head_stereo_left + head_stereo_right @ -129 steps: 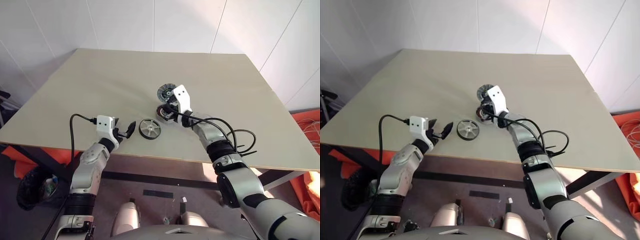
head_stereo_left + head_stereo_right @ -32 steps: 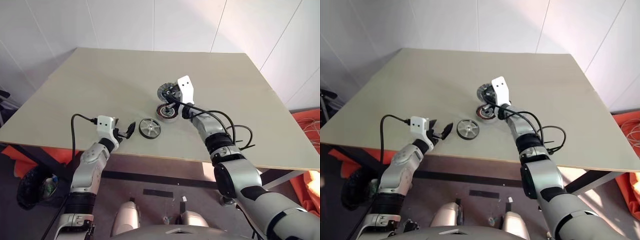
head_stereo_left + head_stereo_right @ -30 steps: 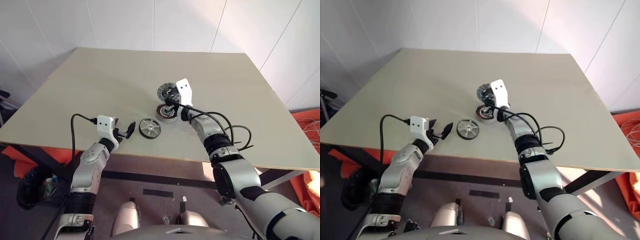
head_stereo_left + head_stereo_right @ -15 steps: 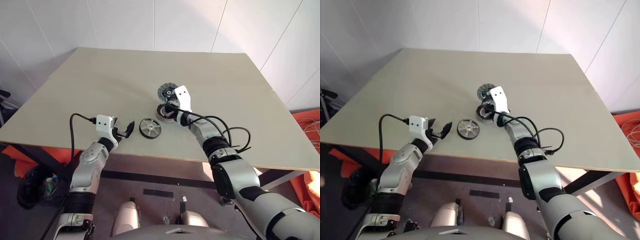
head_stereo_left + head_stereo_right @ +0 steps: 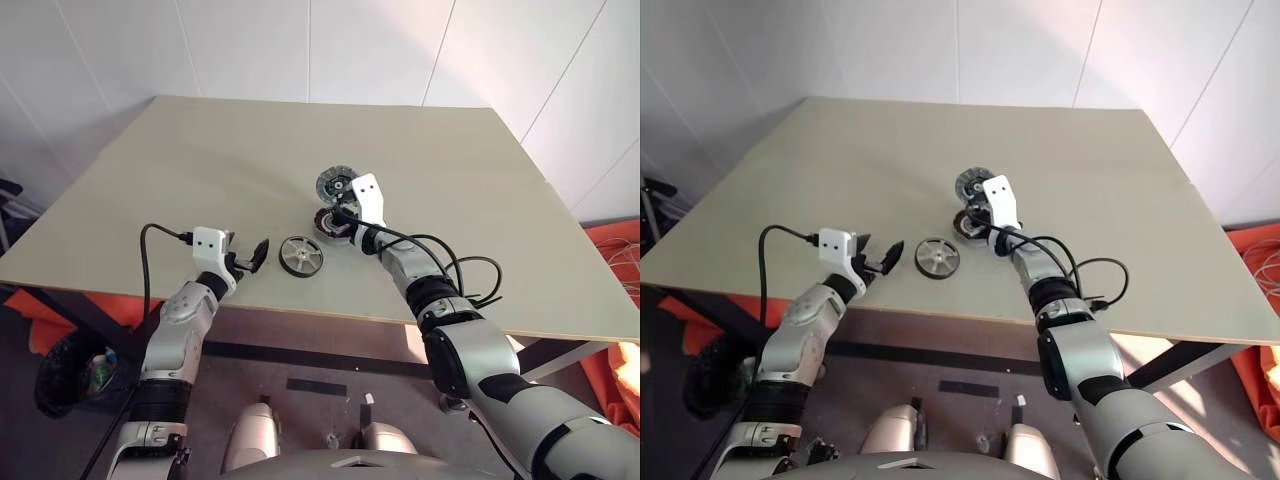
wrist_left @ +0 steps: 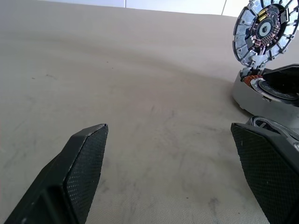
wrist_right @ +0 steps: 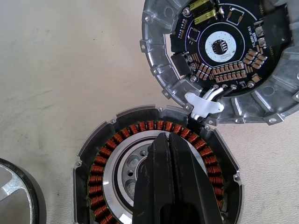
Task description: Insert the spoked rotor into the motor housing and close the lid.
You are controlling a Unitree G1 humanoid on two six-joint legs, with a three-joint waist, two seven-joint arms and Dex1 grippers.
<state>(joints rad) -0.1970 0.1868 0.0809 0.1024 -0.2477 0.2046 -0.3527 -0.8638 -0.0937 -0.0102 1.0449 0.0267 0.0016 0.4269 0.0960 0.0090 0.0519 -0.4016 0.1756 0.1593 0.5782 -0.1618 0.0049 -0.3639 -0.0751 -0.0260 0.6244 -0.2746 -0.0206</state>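
Note:
The spoked rotor (image 5: 300, 255), black-rimmed with pale spokes, lies flat near the table's front edge. Just behind it to the right sits the motor housing (image 7: 100, 172), showing its coppery ring of windings. My right gripper (image 7: 168, 137) is shut with nothing in it, its tips over the housing's silvery centre. The lid (image 7: 219, 46) stands tilted open behind the housing, circuit side showing, and white wires join the two. My left gripper (image 5: 250, 258) is open and level, a short way left of the rotor, and holds nothing.
The beige table (image 5: 200, 160) stretches wide behind and beside the parts. A black cable (image 5: 480, 275) loops off my right forearm above the table's front right. Orange material (image 5: 615, 250) lies on the floor at the right.
My right gripper has shifted and sunk slightly over the housing, still shut. The left arm, rotor and lid have not moved.

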